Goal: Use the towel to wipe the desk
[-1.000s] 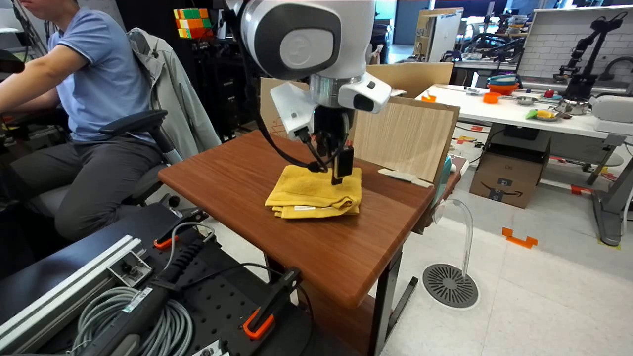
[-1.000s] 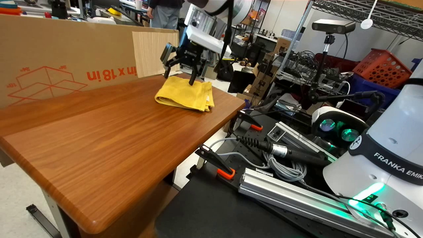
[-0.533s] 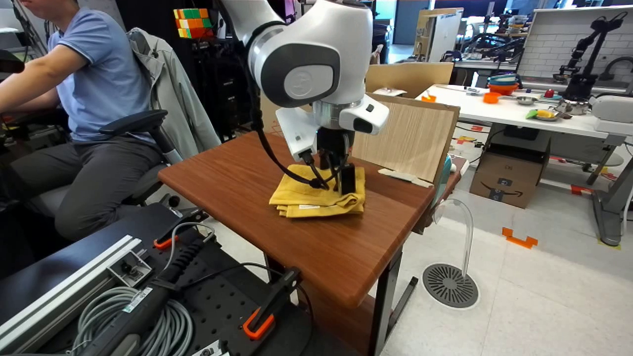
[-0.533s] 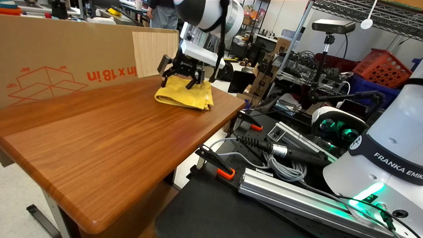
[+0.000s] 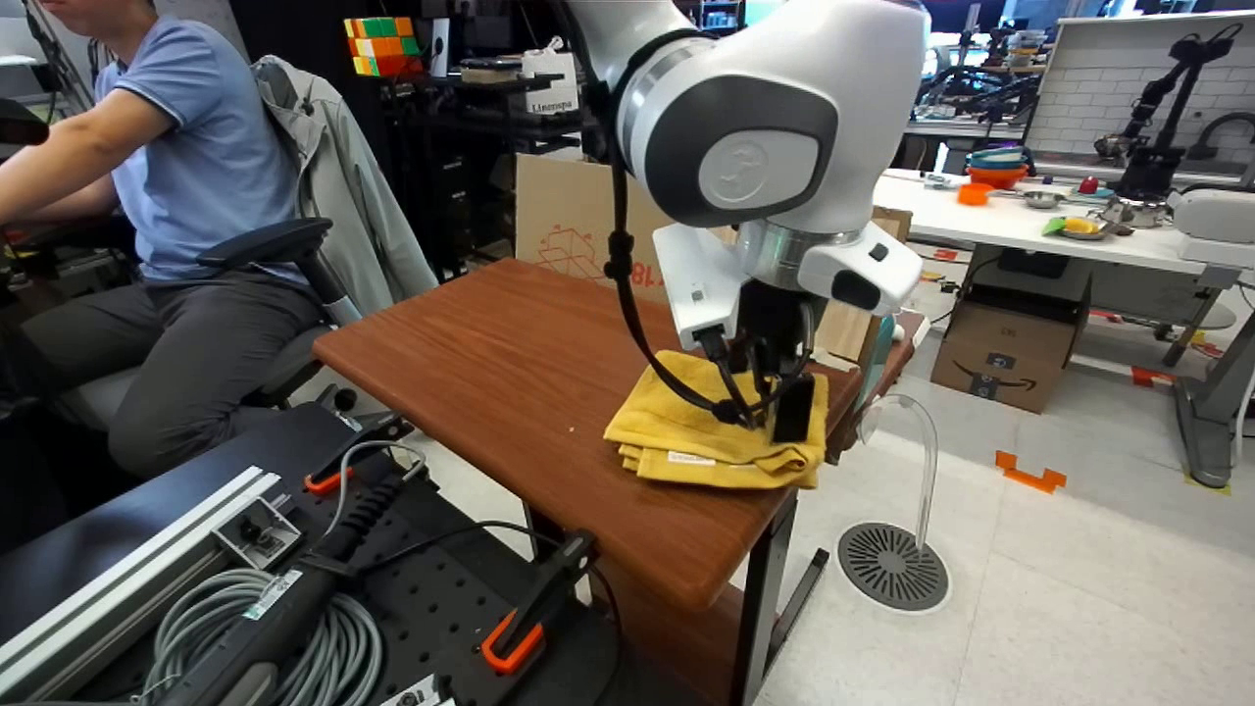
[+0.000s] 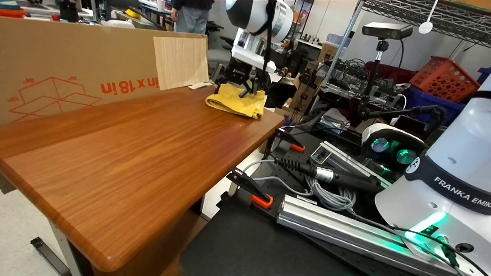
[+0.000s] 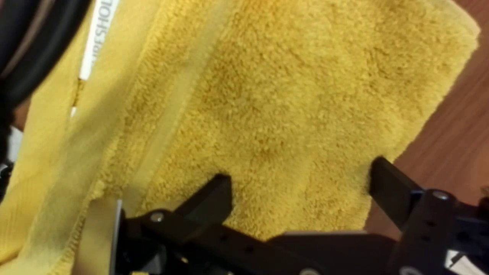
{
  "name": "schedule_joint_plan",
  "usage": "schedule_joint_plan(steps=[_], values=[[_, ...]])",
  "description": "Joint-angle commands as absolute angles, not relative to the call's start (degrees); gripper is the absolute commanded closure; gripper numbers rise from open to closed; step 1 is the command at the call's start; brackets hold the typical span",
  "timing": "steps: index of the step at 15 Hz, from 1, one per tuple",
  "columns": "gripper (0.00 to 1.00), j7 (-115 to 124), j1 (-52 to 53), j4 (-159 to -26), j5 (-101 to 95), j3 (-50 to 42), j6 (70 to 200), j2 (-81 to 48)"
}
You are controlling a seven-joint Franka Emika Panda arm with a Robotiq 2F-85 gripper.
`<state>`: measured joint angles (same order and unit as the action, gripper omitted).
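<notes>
Towel (image 5: 686, 431), yellow, folded and rumpled: lay on the desk (image 5: 490, 343) near one end, reaching the edge, its label (image 5: 691, 458) side turned toward the near corner (image 5: 696, 579) in an exterior view and running left to right. Long axis could not be told from the foreshortened outline; in the wrist view a flat band (image 7: 181, 95) ran steeply from lower left up to the right. Gripper (image 7: 301, 169): fingers (image 7: 210, 194) stood wide apart, tips against the towel, its surface between them.
</notes>
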<state>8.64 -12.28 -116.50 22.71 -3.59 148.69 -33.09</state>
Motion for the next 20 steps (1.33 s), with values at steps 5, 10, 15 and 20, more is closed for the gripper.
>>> schedule_joint_plan(steps=[5, 10, 15, 20], values=[[0.0, 8.95, -8.46, -118.86, 18.32, -3.67, 147.96, -32.92], [0.0, 8.21, -0.98, -126.84, 9.95, -2.95, 154.37, -31.09], [0.0, 8.17, 6.27, -135.24, 2.84, -1.42, 161.25, -26.3], [0.0, 11.34, 13.78, -139.97, 0.51, 1.95, 161.26, -22.67]])
